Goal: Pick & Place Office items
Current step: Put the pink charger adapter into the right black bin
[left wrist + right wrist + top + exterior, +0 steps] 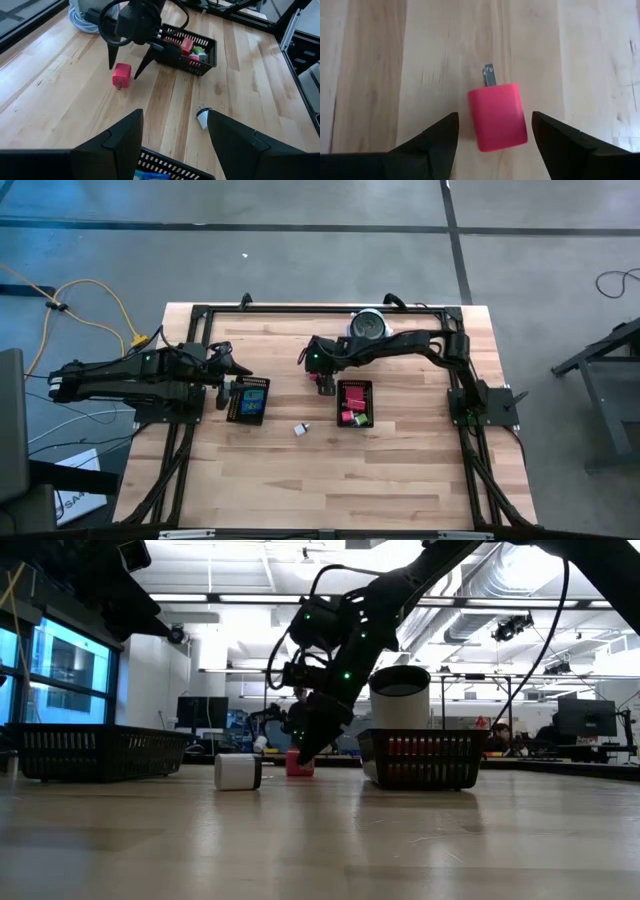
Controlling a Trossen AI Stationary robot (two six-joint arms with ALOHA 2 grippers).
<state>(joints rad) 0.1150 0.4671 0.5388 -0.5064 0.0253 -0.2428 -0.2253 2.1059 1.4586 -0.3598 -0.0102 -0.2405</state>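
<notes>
Clearly, the pink block (497,117) lies on the bare surface (400,470) with its metal prongs in full view, straddled untouched by the right tool (126,62) with fingers spread, while the left tool (222,380), open and empty, hovers over its tray (247,401).

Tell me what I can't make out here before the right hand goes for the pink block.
- Pink block: high view, covered by the right hand.
- Left tray contents: left wrist view, cut off by the edge; high view, too small.
- White piece: high view, too small to identify.
</notes>
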